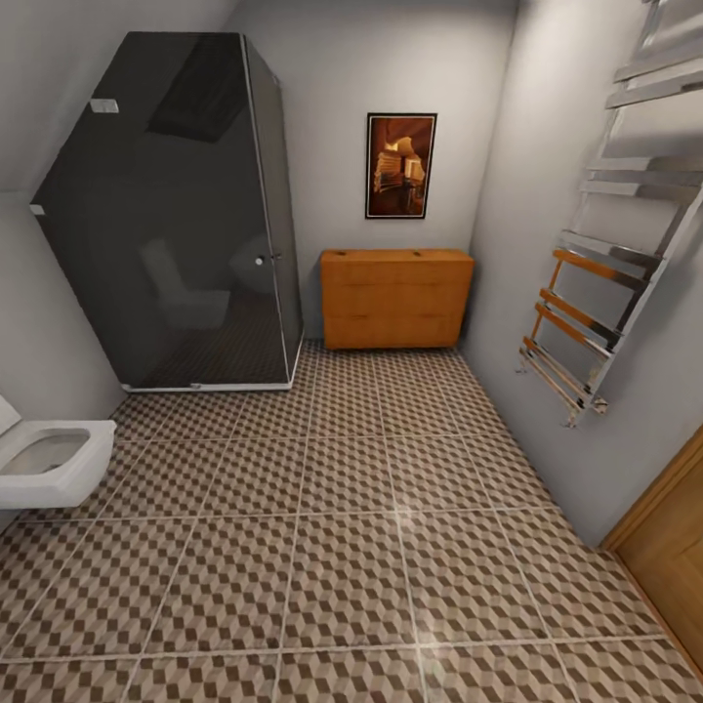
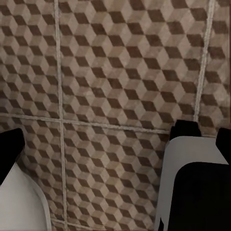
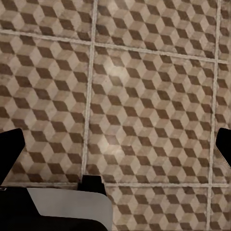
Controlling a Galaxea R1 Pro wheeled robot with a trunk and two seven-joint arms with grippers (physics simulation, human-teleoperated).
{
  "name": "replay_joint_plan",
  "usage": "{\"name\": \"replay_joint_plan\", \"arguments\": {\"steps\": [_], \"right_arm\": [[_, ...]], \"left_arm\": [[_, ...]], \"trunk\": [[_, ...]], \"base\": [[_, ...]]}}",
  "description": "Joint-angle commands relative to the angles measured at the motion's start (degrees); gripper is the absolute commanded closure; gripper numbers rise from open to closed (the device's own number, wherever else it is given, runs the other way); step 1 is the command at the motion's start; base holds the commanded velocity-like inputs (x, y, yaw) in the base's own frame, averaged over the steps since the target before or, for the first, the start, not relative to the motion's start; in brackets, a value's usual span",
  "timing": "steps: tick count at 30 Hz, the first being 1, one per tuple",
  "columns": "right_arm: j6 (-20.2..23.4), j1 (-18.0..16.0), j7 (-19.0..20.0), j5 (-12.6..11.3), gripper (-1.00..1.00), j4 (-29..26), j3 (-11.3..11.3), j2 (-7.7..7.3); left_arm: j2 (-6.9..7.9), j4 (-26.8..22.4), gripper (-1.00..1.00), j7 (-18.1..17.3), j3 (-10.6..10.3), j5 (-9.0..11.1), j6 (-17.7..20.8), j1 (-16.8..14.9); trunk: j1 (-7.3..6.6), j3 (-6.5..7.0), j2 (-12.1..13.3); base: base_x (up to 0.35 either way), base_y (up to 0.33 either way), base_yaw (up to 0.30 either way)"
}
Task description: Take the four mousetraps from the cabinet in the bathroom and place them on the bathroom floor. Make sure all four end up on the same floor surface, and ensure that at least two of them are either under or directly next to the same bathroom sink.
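The orange-brown cabinet (image 1: 395, 298) stands against the far wall, its drawer fronts shut, under a framed picture. Two tiny dark mousetraps sit on its top. The sink is out of view. The cube-patterned bathroom floor (image 1: 342, 547) stretches from me to the cabinet. In the left wrist view, my left gripper (image 2: 115, 149) hangs open over the tiles, its black fingertips (image 2: 9, 149) at the frame's sides. My right gripper (image 3: 115, 149) is open too, with only floor between its fingertips (image 3: 9, 147).
A dark glass shower cubicle (image 1: 186, 215) fills the far left corner. A white toilet (image 1: 49, 459) juts from the left wall. A chrome towel radiator (image 1: 605, 264) hangs on the right wall, and a wooden door (image 1: 674, 557) is near right. White-and-black robot parts (image 2: 192, 187) show low in both wrist views.
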Motion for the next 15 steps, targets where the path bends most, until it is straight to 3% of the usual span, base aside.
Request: {"name": "replay_joint_plan", "arguments": {"steps": [1, 15], "right_arm": [[-0.1, 0.0, -0.2, -0.3, -1.0, 0.1, 0.5, 0.02], [-0.1, 0.0, -0.2, -0.3, -1.0, 0.1, 0.5, 0.01]], "left_arm": [[0.03, -0.1, -1.0, 0.3, -0.5, 0.4, 0.0, 0.0], [0.03, -0.1, -1.0, 0.3, -0.5, 0.4, 0.0, 0.0]], "trunk": [[0.04, -0.06, 0.0], [0.04, -0.06, 0.0]], "base": [[0.33, 0.0, -0.097], [0.33, -0.001, -0.23]]}}
